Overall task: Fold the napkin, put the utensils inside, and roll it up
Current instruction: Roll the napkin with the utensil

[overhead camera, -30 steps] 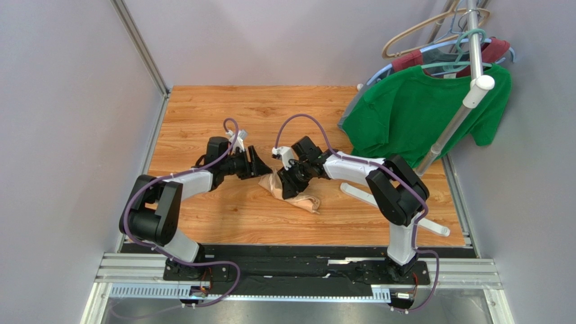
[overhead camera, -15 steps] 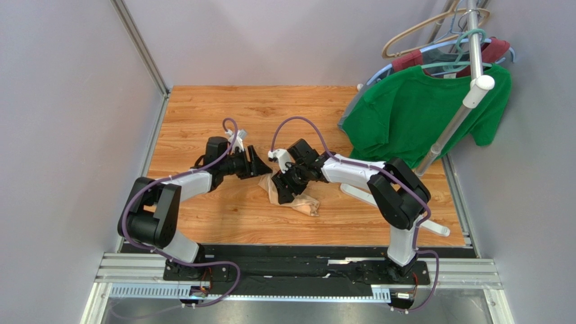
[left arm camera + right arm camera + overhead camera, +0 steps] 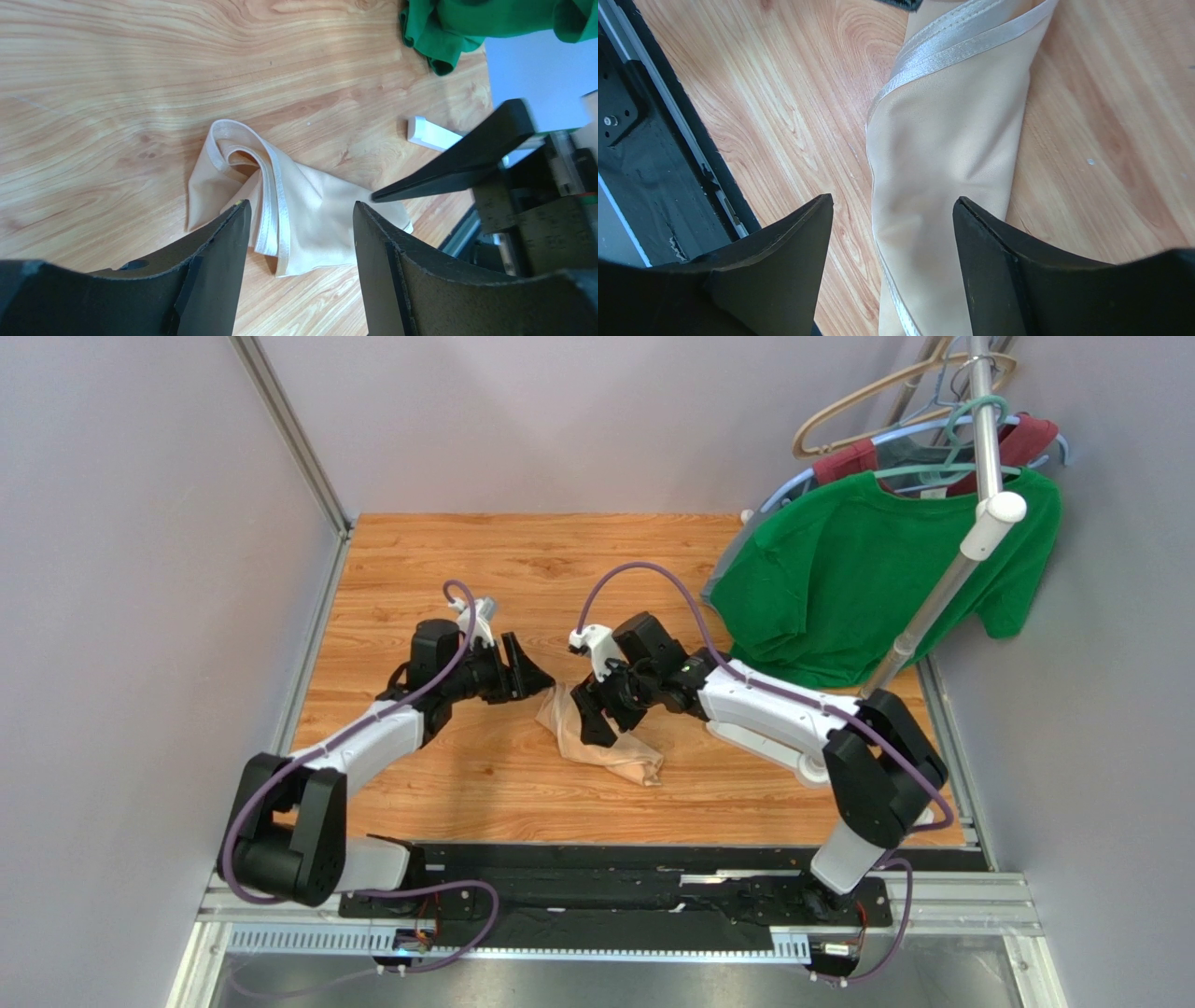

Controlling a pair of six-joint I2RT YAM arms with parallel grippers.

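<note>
**Right gripper lets go of the bundled napkin**

A second ago the right gripper (image 3: 606, 717) was down on the cloth with its jaws drawn closer together. Now its wrist view shows them spread wide with nothing between them, and the napkin (image 3: 941, 161) lies loose on the wood beneath. The right arm has also swung its elbow outward, toward the green T-shirt (image 3: 856, 574).

The left gripper (image 3: 530, 672) hovers just beside the bundle, also spread and holding nothing; that arm has lifted a little higher than it was.

The napkin (image 3: 603, 742) sits where it did, near the middle of the table (image 3: 421, 574) between the two grippers. It is a narrow, gathered bundle with its satin hem curling open at one end (image 3: 242, 150) — more a loose fold than a tight roll. We cannot see the spoon anywhere, so we cannot tell whether it is tucked inside.

We judge the release as the end of a rolling pass. If the spoon is inside, the work is nearly done — though the open end suggests the roll could slacken.
</note>
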